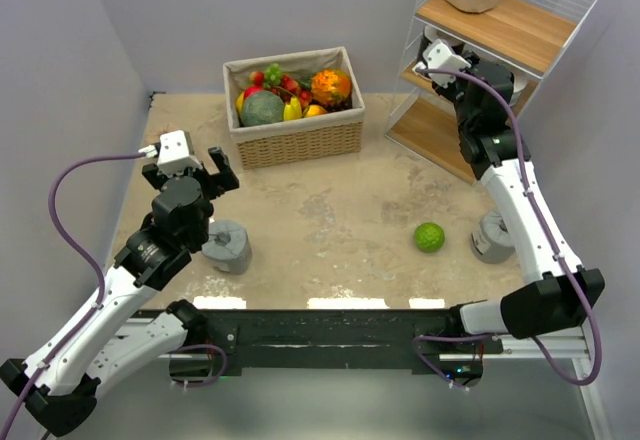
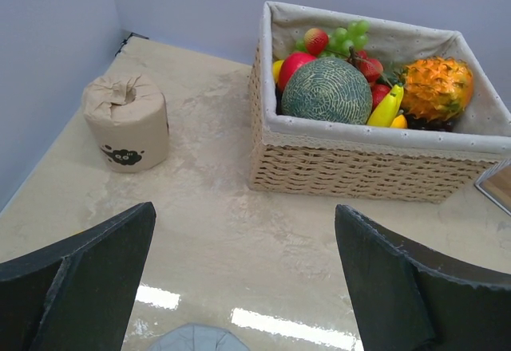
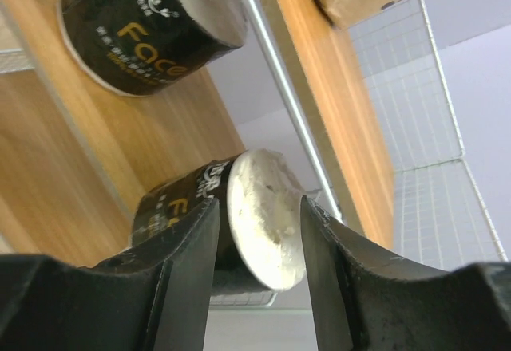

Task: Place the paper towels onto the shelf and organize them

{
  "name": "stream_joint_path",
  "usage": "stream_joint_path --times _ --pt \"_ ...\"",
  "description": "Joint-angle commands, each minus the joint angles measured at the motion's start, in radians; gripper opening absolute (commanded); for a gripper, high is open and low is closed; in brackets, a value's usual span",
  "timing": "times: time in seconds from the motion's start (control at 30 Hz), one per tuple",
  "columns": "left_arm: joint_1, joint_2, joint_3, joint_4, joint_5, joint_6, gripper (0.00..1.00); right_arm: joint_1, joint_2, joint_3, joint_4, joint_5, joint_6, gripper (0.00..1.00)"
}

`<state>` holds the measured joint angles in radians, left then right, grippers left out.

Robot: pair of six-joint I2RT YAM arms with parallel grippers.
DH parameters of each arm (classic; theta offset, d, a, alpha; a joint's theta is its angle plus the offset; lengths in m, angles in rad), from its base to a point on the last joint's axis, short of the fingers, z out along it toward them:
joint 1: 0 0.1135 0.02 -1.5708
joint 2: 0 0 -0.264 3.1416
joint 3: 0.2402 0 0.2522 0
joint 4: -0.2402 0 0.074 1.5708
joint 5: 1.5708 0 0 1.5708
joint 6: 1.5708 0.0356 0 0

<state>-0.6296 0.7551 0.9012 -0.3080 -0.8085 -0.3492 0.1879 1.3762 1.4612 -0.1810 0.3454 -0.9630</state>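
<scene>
Where we start nearest, left black two-finger claw (image 2: pixel 243 215) hangs released near grey wrapped paper-towel roll (image 1: pixel 228 245); farther, right claw (image 3: pixel 259 203) is empty at black labelled white-ended roll (image 3: pixel 239 227) on middle wooden board (image 3: pixel 72 175) of white wire shelf (image 1: pixel 520 30), second black roll (image 3: pixel 152 24) nearby.

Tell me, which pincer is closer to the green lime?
Right. The right pincer, empty in front of a black roll at the shelf, is beyond the lime; the left pincer hangs open far across the table.

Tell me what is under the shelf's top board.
On the middle board: one loose black roll, another black roll near the right gripper. The arm hides the rest from above.
</scene>
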Motion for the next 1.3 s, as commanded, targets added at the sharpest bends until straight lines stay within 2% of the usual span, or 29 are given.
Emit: stream_joint_path --times 0.0,0.2,0.4,0.7,1.07,1.27 --pt "-0.002 -0.005 0.002 0.038 0.003 -0.019 1.0 0.025 -0.025 0.091 -0.182 0.004 0.13 0.47" --pt "-0.007 -0.007 -0.002 0.041 0.006 -0.016 1.0 0.031 -0.016 0.088 -0.302 0.16 0.173 0.33" --pt "-0.005 0.001 0.001 0.04 0.014 -0.013 1.0 0.018 0.026 0.064 -0.253 0.296 0.164 0.27" --pt "-0.009 0.0 0.005 0.037 0.003 -0.005 1.0 -0.007 0.109 0.068 -0.138 0.313 0.121 0.23" --pt "-0.007 0.001 0.002 0.038 -0.006 0.003 1.0 -0.044 0.204 0.082 0.084 0.28 0.063 0.22" --pt "-0.012 -0.005 -0.007 0.041 -0.03 0.006 1.0 -0.036 0.175 0.114 0.002 0.219 0.173 0.26"
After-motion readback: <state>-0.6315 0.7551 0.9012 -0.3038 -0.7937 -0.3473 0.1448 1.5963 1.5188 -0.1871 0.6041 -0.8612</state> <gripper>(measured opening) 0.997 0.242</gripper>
